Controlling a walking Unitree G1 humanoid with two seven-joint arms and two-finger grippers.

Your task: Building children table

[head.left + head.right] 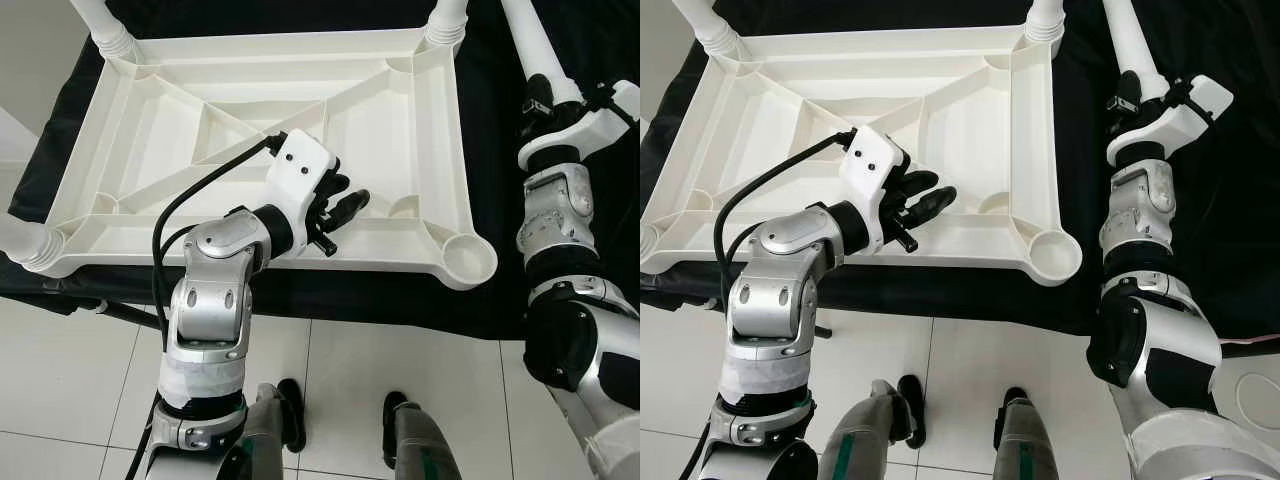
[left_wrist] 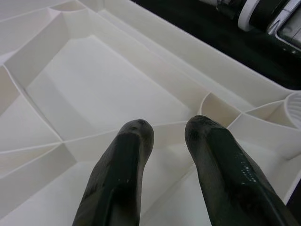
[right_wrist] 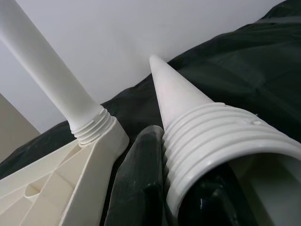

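3 legs already stand in the upturned tabletop (image 1: 300,120); its 4th socket (image 1: 468,258) is empty. The right gripper (image 3: 188,207), clamped on the last leg (image 1: 528,40), holds it beyond that socket. The left gripper (image 1: 340,205), fingers slightly apart, rests just inside the frame.

Tabletop (image 1: 250,130) smooth matt white plastic; threaded leg (image 3: 211,136) likewise; cloth (image 1: 560,40) black; floor (image 1: 330,390) glossy tile.

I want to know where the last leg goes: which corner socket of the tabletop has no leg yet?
The near-right corner socket: an open round cup. The other three corners carry screwed-in white legs. The right hand holds the fourth leg.
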